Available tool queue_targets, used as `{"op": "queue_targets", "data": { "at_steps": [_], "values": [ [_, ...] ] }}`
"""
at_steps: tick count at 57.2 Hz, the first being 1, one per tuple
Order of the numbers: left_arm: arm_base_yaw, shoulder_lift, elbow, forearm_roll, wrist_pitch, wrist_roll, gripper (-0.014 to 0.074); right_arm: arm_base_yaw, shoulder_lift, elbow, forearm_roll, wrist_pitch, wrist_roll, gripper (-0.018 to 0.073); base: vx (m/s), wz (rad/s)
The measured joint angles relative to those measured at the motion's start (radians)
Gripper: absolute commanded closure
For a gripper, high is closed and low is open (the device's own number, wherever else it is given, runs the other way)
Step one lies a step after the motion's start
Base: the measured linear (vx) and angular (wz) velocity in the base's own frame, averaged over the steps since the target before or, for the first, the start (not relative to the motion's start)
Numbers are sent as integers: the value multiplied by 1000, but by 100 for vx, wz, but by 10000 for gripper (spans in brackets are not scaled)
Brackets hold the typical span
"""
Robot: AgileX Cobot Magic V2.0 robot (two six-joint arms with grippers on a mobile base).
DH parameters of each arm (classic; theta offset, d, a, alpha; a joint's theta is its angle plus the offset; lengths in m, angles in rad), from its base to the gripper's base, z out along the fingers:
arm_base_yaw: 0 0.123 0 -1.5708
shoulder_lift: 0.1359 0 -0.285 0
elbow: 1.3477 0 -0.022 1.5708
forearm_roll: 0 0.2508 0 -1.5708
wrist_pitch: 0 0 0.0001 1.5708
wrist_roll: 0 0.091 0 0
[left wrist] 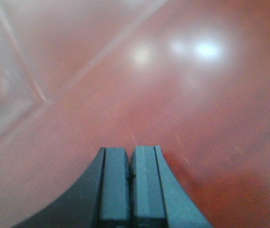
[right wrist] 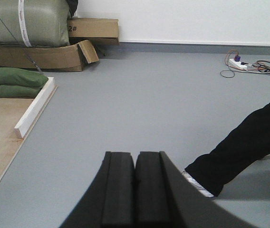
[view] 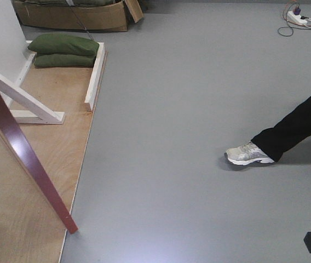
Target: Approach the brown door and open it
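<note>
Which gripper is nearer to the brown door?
Left. The left gripper points close at the brown door; the right gripper faces open grey floor, no door in view.

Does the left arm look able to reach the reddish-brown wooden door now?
Probably yes: the left gripper, jaws shut, faces the reddish-brown wooden door, whose surface fills its view, nothing between.

brown door point(view: 23, 148) left, shoe point(view: 248, 154) right

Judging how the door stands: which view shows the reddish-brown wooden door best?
The exterior front-facing view: the reddish-brown wooden door shows its edge and lower corner by the pale plywood board. The left wrist view shows only a blurred close-up of its face; the right wrist view shows none of it.
</note>
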Motion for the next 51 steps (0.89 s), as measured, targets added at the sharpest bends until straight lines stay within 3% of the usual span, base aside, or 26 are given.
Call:
{"op": "queue_targets", "data": {
  "at_steps": [20,51],
  "values": [
    [-87,0,0,0,19,1,600,0,0,0,0,0,0,559,0,0],
    [-89,0,0,1,18,1,600,0,0,0,0,0,0,559,0,0]
  ]
}}
